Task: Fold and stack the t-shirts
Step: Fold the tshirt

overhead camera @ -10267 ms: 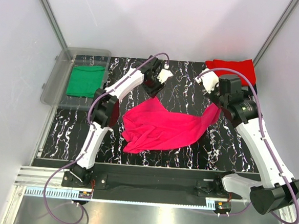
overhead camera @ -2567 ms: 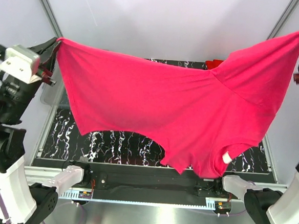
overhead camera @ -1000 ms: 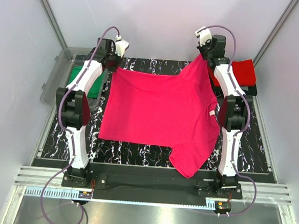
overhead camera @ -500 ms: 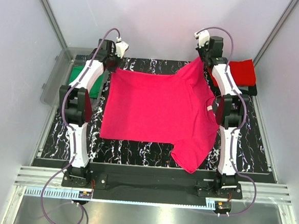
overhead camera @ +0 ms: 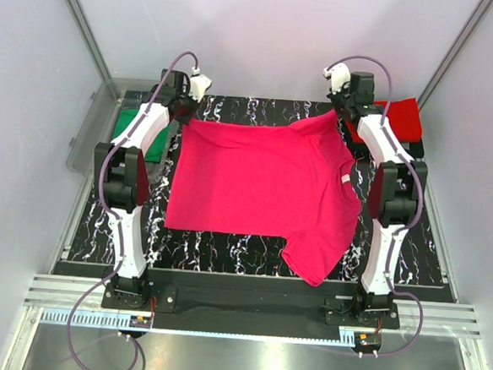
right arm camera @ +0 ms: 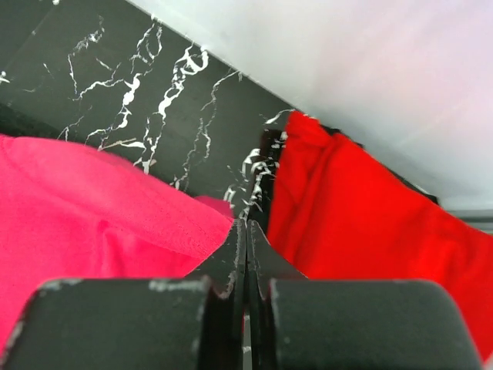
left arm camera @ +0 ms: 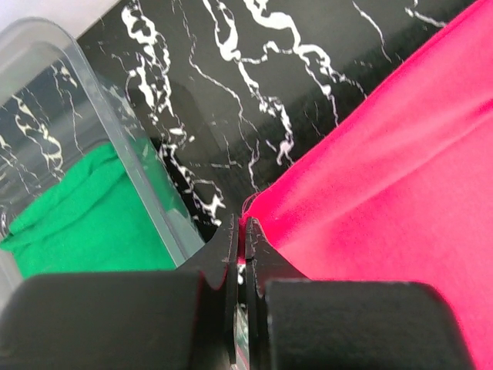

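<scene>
The magenta-pink t-shirt [overhead camera: 264, 182] lies spread on the black marbled table [overhead camera: 250, 253], a sleeve hanging toward the near edge and its white neck label [overhead camera: 346, 183] at the right. My left gripper [overhead camera: 184, 111] is shut on its far left corner [left arm camera: 258, 206]. At the far right corner [right arm camera: 208, 223] of the pink shirt my right gripper [overhead camera: 343, 107] is shut on the cloth. A folded red t-shirt [overhead camera: 399, 118] lies at the back right, just beside the right fingers [right arm camera: 262, 247]. The green t-shirt [overhead camera: 136, 131] lies in the bin.
A clear plastic bin [overhead camera: 93, 136] stands at the left edge of the table, its wall [left arm camera: 131, 154] close to the left gripper. White enclosure walls stand on all sides. A black rail [overhead camera: 247, 299] runs along the near edge.
The right gripper has come down toward the table at the far side and the left one has risen, so the pink shirt's far edge now lies flatter.
</scene>
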Controlling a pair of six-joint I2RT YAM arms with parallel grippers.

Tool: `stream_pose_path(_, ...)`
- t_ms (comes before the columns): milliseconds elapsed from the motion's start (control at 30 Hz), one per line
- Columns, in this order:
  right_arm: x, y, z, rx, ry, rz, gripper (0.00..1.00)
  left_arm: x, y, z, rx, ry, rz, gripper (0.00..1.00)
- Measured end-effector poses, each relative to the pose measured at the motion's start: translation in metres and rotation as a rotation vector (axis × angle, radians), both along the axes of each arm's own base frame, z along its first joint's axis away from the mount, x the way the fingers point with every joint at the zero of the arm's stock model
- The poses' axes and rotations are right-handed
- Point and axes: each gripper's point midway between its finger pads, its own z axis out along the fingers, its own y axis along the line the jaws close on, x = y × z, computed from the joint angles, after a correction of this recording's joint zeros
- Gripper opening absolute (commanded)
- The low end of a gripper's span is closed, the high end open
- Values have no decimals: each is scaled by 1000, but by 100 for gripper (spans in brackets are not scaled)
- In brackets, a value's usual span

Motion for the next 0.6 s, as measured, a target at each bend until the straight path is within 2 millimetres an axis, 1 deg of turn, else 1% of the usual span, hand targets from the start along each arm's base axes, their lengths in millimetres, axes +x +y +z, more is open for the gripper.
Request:
stream_pose_path(100, -12, -4, 18, 1, -25, -3, 0, -6, 0, 1, 1, 5, -5, 0)
stream_pose_path(200, -24, -7, 32, 2, -43, -5, 0, -7, 0, 7, -1, -10, -6, 0)
stream_pose_path(300, -36, -8, 37, 1, -46, -5, 0, -6, 0, 14, -3, -26, -6, 0)
stream_pose_path(400, -44, -10, 34, -7, -36, -10, 0, -5, 0, 17, -4, -35, -6, 0)
stream_pose_path(600, -54, -17, 15, -26, 5, -24, 0, -3, 0, 18, -5, -48, -6, 0)
